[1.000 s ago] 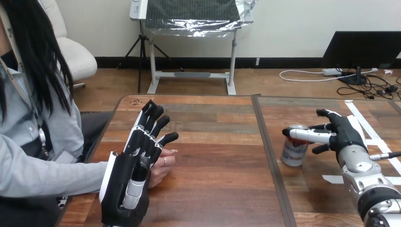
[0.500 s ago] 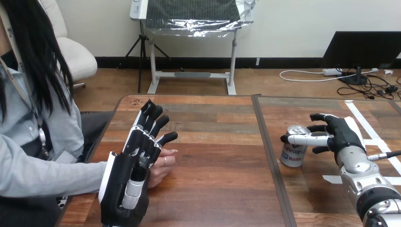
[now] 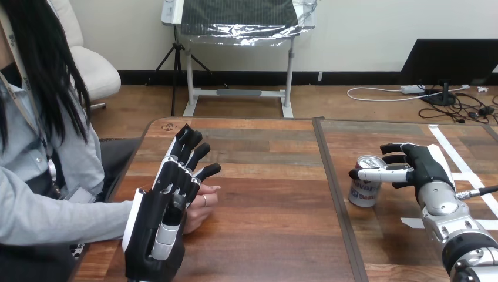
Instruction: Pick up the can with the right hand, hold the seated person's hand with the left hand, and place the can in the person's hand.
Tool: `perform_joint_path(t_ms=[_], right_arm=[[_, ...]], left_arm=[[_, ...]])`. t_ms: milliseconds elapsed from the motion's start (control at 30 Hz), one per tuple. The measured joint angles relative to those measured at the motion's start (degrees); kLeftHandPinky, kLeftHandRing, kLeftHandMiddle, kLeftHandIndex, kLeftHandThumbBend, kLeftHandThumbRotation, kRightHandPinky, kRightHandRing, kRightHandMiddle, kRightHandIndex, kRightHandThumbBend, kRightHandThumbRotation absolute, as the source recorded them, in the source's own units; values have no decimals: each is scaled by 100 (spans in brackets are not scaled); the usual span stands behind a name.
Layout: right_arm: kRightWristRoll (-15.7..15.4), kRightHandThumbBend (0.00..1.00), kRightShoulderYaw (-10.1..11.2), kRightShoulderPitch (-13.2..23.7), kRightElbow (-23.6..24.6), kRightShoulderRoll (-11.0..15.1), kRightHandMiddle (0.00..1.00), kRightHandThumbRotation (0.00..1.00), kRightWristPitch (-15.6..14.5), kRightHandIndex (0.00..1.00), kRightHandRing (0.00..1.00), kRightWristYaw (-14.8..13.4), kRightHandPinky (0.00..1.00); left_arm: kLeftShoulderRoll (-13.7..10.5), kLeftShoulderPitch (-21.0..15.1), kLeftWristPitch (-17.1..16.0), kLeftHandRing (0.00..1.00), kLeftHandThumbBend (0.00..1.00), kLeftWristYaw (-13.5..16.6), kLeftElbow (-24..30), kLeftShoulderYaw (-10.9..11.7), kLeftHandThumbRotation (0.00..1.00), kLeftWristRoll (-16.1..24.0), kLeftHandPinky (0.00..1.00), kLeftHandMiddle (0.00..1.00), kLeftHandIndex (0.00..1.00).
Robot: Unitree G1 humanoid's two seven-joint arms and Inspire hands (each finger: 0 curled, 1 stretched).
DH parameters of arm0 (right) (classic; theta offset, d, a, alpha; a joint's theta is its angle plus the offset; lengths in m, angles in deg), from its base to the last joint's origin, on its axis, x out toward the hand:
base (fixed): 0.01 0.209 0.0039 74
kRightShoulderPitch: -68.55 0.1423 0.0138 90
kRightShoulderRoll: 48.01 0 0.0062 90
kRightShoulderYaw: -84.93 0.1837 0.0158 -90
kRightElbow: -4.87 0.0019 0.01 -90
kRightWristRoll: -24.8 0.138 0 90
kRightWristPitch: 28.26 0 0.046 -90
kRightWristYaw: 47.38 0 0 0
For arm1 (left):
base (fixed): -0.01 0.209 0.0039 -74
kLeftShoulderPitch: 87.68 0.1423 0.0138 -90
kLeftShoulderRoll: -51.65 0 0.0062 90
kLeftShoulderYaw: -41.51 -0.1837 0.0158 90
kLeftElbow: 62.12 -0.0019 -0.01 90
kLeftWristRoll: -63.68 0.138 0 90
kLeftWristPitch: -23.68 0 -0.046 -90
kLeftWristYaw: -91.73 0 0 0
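The can point(image 3: 361, 194), white with blue print and a silver top, stands upright on the table point(image 3: 264, 223) at the right of the frame. The person's hand point(image 3: 204, 205) rests on the table at lower left, fingers loosely curled, partly hidden.

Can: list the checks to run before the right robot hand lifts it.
1. Can upright on the table: ok.
2. Right robot hand at the can's upper part: ok.
3. Right robot hand's grip firm on the can: not ok.
4. Left robot hand holding the person's hand: not ok. Its fingers are straight, and it stands in front of that hand rather than closing round it.
5. Person's hand turned palm up to receive the can: not ok, though it is mostly hidden behind the left robot hand.
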Motion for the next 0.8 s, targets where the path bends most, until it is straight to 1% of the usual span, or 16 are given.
perform_joint_path(t_ms=[233, 467, 567, 800], right_arm=[[-15, 95, -31, 0, 0, -7, 72, 1, -14, 72, 70, -56, 64], [-9, 96, -37, 0, -11, -12, 74, 3, -31, 76, 71, -53, 65], [-10, 96, -45, 0, -13, -12, 76, 6, -31, 79, 73, -39, 67], [-11, 96, -94, 0, -13, -13, 77, 6, -31, 80, 73, -10, 67]], left_arm=[[0, 0, 0, 91, 100, 20, 0, 0, 83, 9, 79, 94, 93], [0, 0, 0, 91, 100, 30, 0, 0, 83, 7, 79, 94, 93], [0, 0, 0, 91, 100, 29, 0, 0, 83, 5, 79, 94, 93], [0, 0, 0, 92, 100, 9, 0, 0, 83, -10, 79, 94, 93]])
